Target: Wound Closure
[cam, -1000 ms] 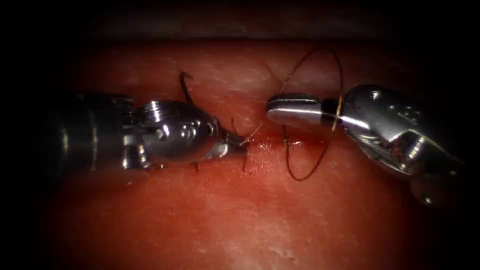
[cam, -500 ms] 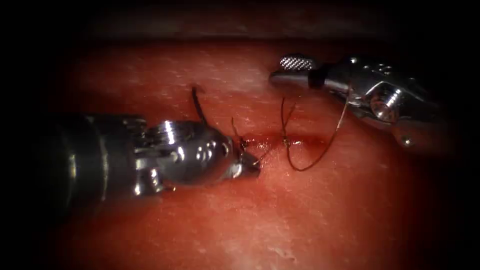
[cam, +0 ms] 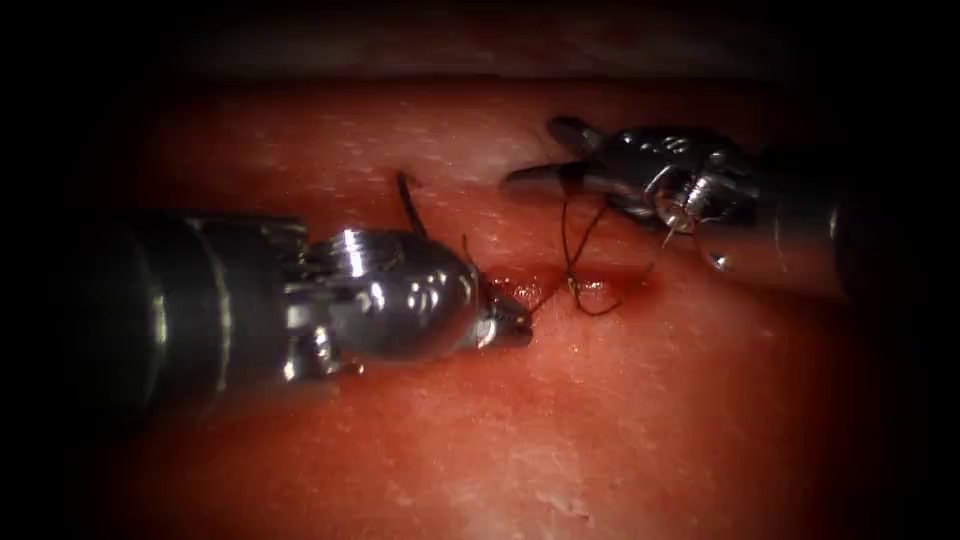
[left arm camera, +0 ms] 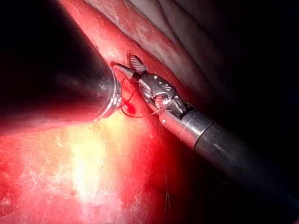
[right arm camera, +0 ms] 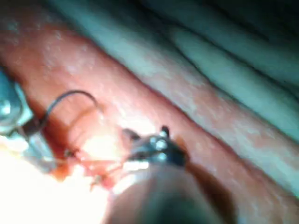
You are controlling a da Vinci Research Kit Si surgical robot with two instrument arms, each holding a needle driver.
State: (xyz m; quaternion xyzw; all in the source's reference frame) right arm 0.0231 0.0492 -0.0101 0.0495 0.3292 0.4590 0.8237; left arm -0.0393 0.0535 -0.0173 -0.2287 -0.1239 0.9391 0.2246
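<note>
The left gripper (cam: 515, 322) hides its own grasp (thread, perhaps); the thread (cam: 572, 250) ends blur.

The left tool (cam: 510, 322) lies on the tissue (cam: 560, 440) left of the cut (cam: 585, 290), the right tool (cam: 545, 160) behind and right, thread (cam: 575, 245) strung between cut and right tool.

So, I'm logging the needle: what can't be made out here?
The thread round the open, empty right tool: too fine to count its turns.
Needle: the dark curve behind the left tool, endoscope view, may be needle or thread; the tool hides its lower end.
Left tool's grip on thread: its own shaft hides it, left wrist view.
</note>
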